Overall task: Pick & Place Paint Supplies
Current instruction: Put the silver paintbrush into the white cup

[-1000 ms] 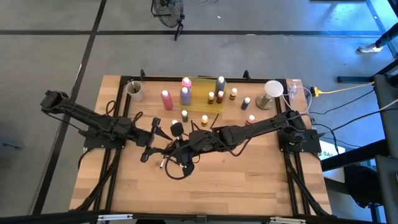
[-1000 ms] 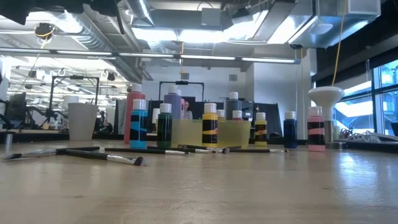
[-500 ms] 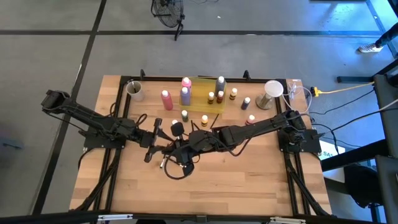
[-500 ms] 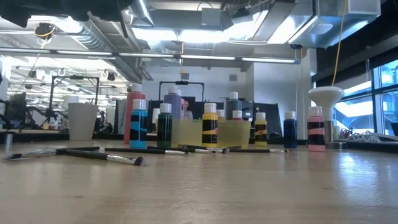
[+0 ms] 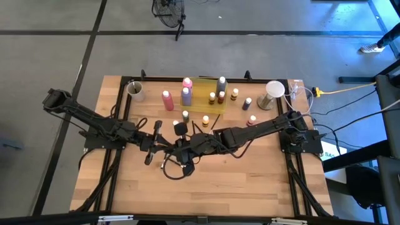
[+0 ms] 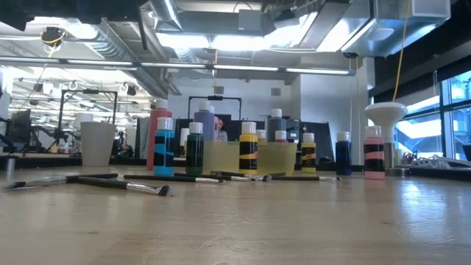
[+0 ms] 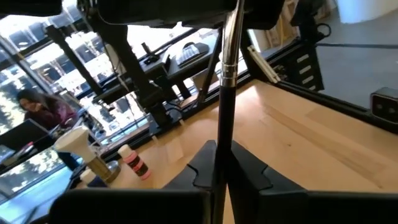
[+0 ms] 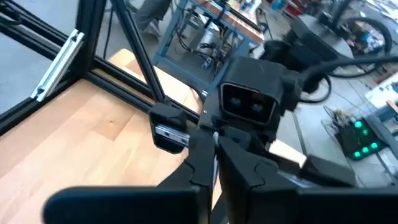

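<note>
Over the middle of the table my two grippers meet tip to tip. My left gripper comes in level from the left and is shut on a thin dark brush with a silver ferrule. My right gripper comes from the right, slanting down, and is shut on the same brush. The brush is clear of the table. Tall pink and purple squeeze bottles and small white-capped paint bottles stand upright at the far side. In the low view other brushes lie flat on the wood. My left gripper pinches the brush's dark handle, below the ferrule, between its two fingers. It comes level from the table's left, fingers across the brush. The brush rises out of the hold toward my right gripper. My right gripper pinches the brush between its two shut fingers, coming from the table's right and slanting down. Which part of the brush it has is hidden by its own fingers. The brush is clear of the table.
A translucent yellow tray sits among the bottles at the far side. A pale cup stands far left and an upturned one far right. A dark cable loops under the grippers. Bare wood lies toward the near edge.
My left gripper has shut on the brush that my right gripper holds. Both arms have stayed in place over the middle of the table, with only slight turning of the wrists.
</note>
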Robot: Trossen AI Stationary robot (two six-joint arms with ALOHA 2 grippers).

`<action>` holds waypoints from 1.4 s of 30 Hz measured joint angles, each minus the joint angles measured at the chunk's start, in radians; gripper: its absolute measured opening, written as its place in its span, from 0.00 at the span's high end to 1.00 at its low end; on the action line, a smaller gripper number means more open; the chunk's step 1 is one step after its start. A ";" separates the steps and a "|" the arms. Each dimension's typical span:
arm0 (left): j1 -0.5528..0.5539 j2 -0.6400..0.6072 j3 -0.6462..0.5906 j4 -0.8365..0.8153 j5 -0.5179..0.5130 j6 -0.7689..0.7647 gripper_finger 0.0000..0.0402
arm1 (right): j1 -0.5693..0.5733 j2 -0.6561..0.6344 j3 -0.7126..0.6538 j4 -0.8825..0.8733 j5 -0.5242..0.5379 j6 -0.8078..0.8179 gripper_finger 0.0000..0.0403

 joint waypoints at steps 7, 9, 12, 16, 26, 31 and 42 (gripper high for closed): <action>-0.007 -0.001 0.000 -0.015 -0.020 0.013 0.97 | 0.051 0.001 -0.001 -0.013 0.053 -0.084 0.82; -0.008 -0.001 0.000 -0.024 -0.022 0.012 0.97 | 0.077 0.001 -0.001 0.003 0.143 -0.097 0.78; -0.007 -0.004 0.000 -0.036 -0.092 0.014 0.97 | 0.116 0.001 -0.001 0.033 0.362 -0.135 0.73; -0.007 -0.047 0.009 -0.114 -0.352 0.061 0.97 | 0.159 0.002 -0.001 0.035 0.585 -0.128 0.69; 0.126 -0.243 0.149 -0.661 -0.687 -0.211 0.97 | 0.235 0.001 -0.001 -0.148 0.788 0.125 0.68; 0.218 -0.420 0.191 -0.777 -0.674 -0.302 0.97 | 0.262 0.002 -0.001 -0.163 0.787 0.140 0.68; 0.367 -0.757 0.251 -1.045 -0.734 -0.375 0.97 | 0.269 0.002 -0.001 -0.175 0.786 0.161 0.68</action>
